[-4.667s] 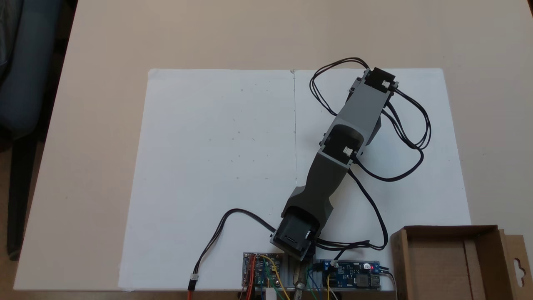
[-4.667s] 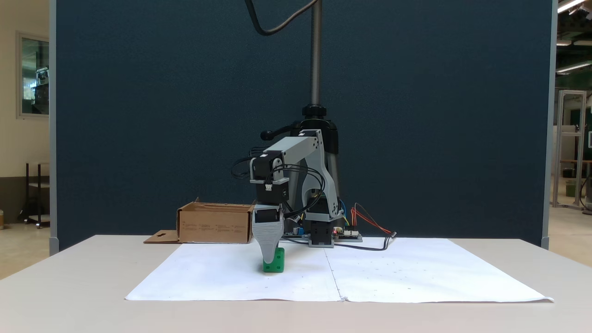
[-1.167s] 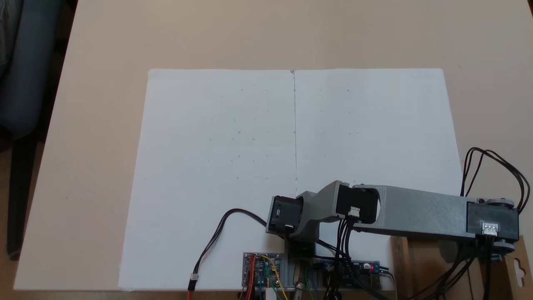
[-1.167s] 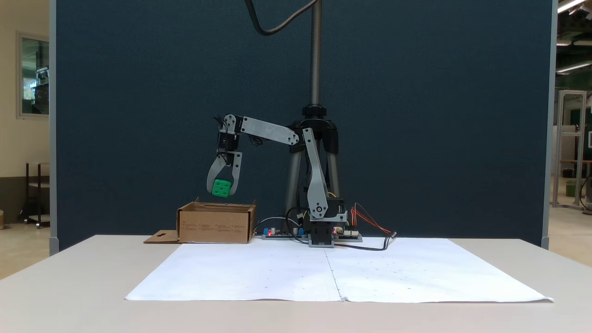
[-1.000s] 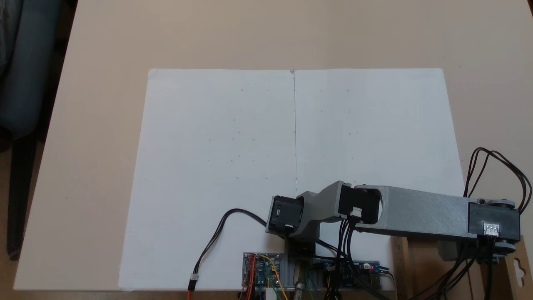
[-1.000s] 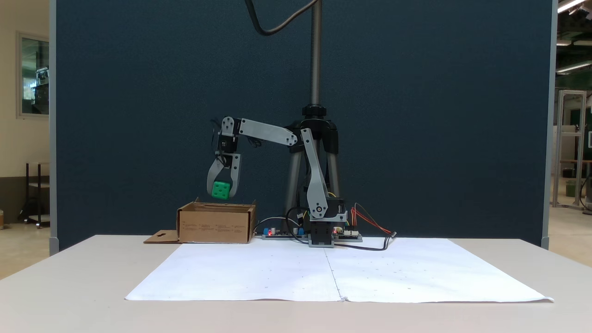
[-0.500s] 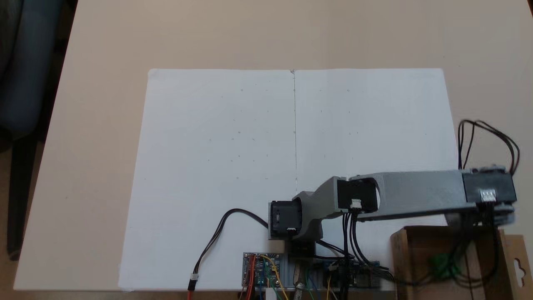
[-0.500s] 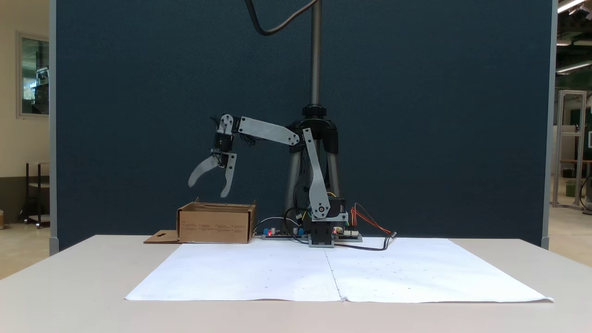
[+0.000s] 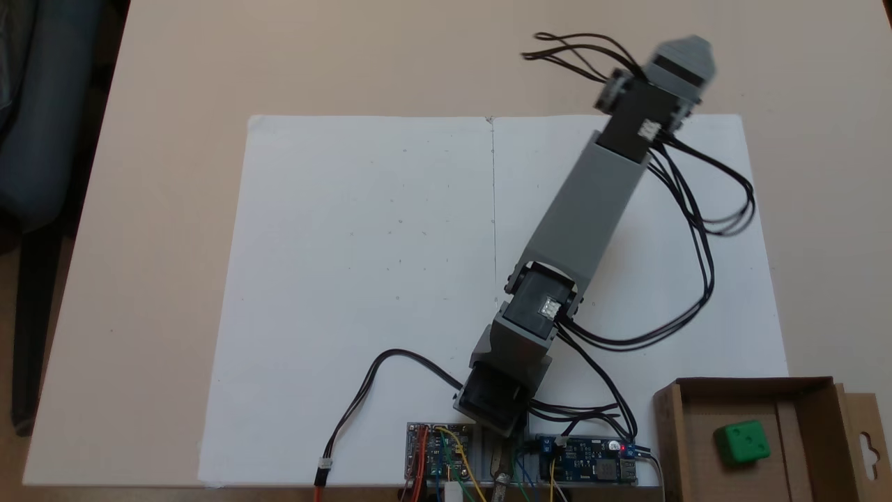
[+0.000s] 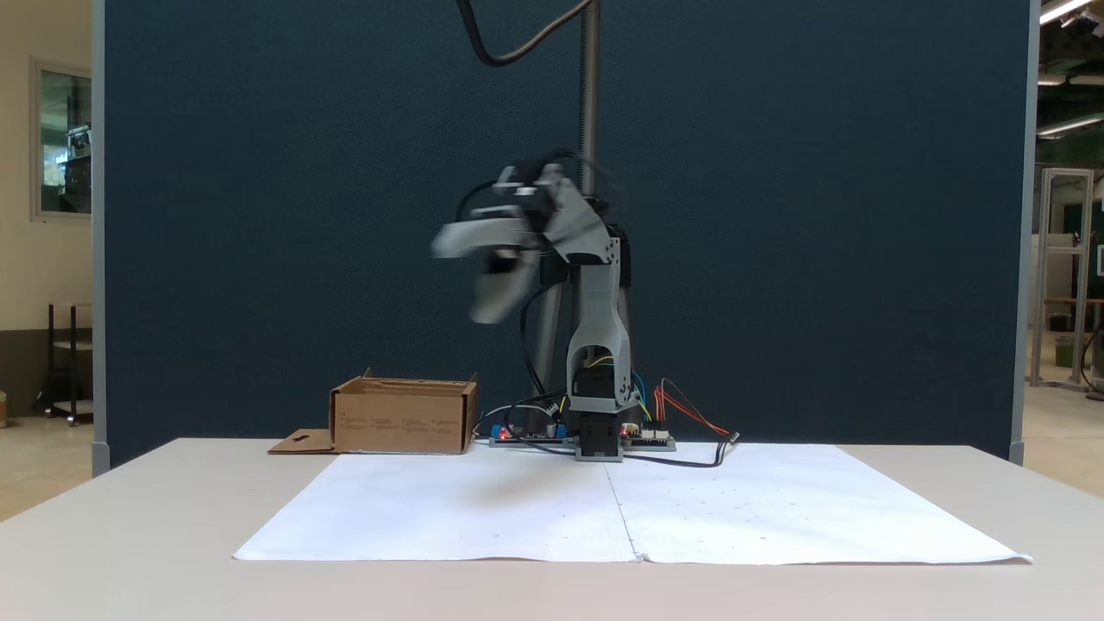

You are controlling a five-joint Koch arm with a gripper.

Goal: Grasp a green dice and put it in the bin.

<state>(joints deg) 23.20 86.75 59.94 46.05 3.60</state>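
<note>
The green dice [image 9: 743, 442] sits on the floor of the cardboard bin [image 9: 667, 425], near its middle and clear of the walls. The bin stands at the table's [image 9: 174, 84] corner, just beside the blue circuit board [image 9: 589, 459] at the arm's [image 9: 585, 202] base. The arm reaches out over the white paper sheets [image 9: 362, 244], well apart from the bin. In a fixed view from the front the gripper [image 10: 466, 280] hangs high above the paper, blurred, its two jaws partly open with nothing between them.
</note>
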